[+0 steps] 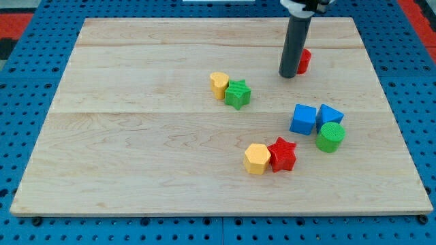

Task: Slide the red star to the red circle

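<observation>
The red wooden star [283, 154] sits nearest the board's bottom edge, touching a yellow hexagon block [257, 158]; the tip [287, 75], a jawless rod, stands well apart toward the top edge, beside the red circle [304, 61].

My tip [287, 75] touching probably the red circle [304, 60], red star [282, 154] well apart
</observation>
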Robot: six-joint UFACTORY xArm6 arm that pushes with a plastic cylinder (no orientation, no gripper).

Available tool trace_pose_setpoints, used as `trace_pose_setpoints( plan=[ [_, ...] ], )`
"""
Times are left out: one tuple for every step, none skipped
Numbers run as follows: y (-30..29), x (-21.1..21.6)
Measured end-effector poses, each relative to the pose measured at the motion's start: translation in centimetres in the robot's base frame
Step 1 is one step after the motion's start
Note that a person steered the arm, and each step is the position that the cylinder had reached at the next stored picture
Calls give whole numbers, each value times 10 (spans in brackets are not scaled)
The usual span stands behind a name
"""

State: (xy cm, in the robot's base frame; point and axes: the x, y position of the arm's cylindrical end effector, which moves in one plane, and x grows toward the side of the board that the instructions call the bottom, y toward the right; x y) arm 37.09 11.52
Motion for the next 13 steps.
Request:
trace_pose_setpoints(
  plan=[
    [-33, 54],
    [-95, 94],
    [-150, 130],
    [-152, 177],
    [-111, 222],
    [-59, 229],
    [-54, 184],
    [-54, 153],
    [-54, 167],
    [-32, 192],
    [-10, 188],
    [-13, 172],
    [-31, 145]
  ],
)
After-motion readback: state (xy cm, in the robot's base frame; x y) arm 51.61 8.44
